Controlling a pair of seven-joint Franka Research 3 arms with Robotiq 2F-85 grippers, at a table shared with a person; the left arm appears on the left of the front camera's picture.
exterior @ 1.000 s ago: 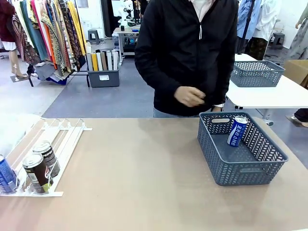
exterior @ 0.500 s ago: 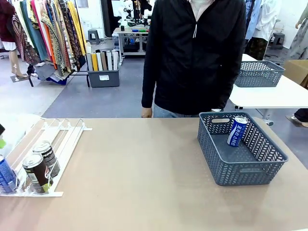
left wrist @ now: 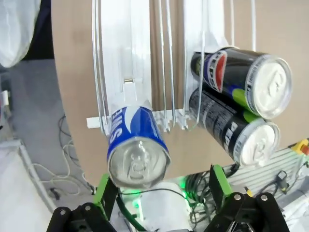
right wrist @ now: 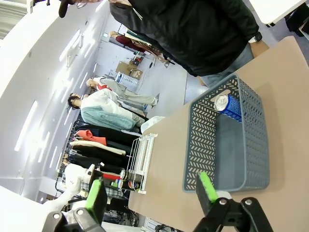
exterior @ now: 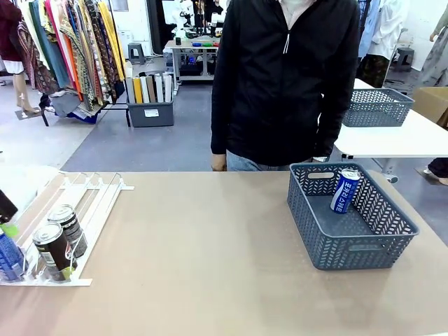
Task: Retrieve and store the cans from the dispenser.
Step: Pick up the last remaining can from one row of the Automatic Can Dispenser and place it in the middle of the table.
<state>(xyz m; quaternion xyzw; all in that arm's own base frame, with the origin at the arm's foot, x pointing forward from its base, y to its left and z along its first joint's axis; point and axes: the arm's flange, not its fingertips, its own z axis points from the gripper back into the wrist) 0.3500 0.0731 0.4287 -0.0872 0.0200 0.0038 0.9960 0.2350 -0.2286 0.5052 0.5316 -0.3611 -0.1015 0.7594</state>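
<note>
Front: dispenser (exterior: 84, 203) at left of surface (exterior: 210, 266). Two dark cans (exterior: 59, 241) at low end, lane blue can (exterior: 8, 257) beside them. Left fingers (exterior: 6, 208) near above.
Risk: descent nudges dark cans.

Left wrist: left fingers (left wrist: 105, 189) wide open, empty, lane blue can (left wrist: 137, 150) lined up between pads.
Risk: off-centre closing tips or jams it in rails.

Right wrist: right fingers (right wrist: 95, 194) spread, empty. Basket (right wrist: 251, 159) holds stored blue can (right wrist: 227, 106).

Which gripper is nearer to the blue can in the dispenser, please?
Left. The left gripper hovers open just over the blue can; the right gripper is far off, near the basket.
</note>
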